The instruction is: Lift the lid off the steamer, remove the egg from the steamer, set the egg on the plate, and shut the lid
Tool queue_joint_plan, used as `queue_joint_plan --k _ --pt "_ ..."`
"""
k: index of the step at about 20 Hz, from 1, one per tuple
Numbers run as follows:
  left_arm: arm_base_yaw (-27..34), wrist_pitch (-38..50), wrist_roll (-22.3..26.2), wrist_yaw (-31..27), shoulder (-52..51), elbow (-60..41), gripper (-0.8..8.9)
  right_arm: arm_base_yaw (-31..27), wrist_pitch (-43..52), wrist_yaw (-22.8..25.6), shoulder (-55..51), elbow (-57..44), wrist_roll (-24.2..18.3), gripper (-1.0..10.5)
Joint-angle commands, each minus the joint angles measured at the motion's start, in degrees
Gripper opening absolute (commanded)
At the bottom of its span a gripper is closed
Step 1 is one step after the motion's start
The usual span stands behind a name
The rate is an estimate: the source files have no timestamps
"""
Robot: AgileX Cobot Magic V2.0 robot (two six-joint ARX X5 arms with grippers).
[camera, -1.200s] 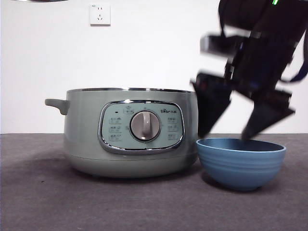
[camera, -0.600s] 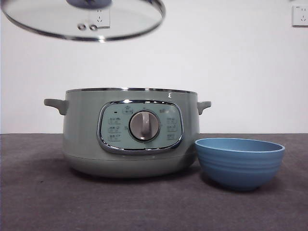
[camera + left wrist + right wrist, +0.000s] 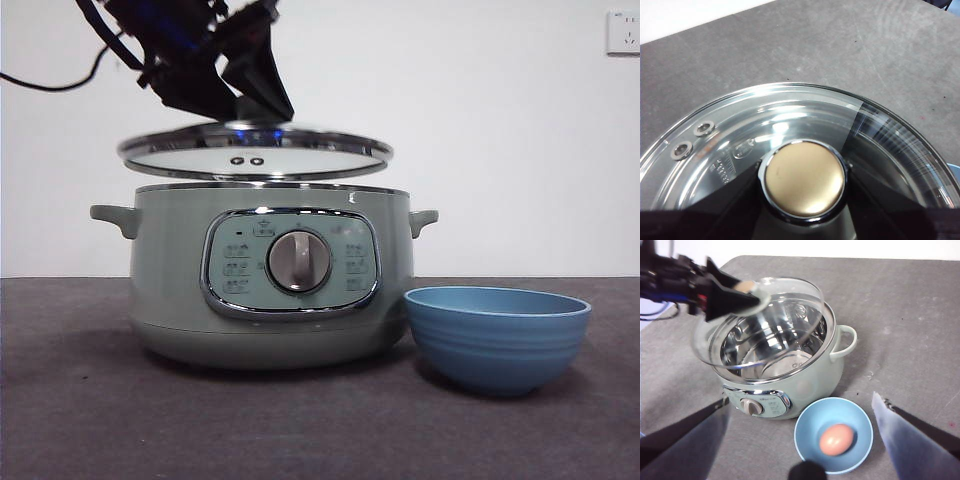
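The egg [image 3: 836,439] lies in the plate [image 3: 805,427], so closing is in hand: the left gripper [image 3: 805,175] pinches the lid [image 3: 255,155] by its knob just above the steamer [image 3: 170,290] (right gripper [image 3: 800,440] spread, waiting). Next, centre and lower it.

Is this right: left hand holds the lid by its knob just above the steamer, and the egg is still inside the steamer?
Not quite. The egg lies in the blue bowl, as the right wrist view shows. The rest is right: the left hand holds the lid by its knob just above the steamer.
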Motion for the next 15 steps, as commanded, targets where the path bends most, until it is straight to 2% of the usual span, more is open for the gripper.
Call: queue_joint_plan --k 1,7,15 --pt "-0.57 4.13 0.7 0.02 0.09 0.24 -0.08 0.02 0.22 0.11 -0.09 -0.31 0.39 4.8" --pt "-0.68 5.22 0.7 -0.07 2.29 0.22 -0.08 0.02 0.2 0.11 -0.07 -0.31 0.39 4.8" --pt "-2.08 1.97 0.76 -1.46 3.85 0.22 -0.08 0.02 0.02 0.13 -0.07 -0.31 0.37 4.8"
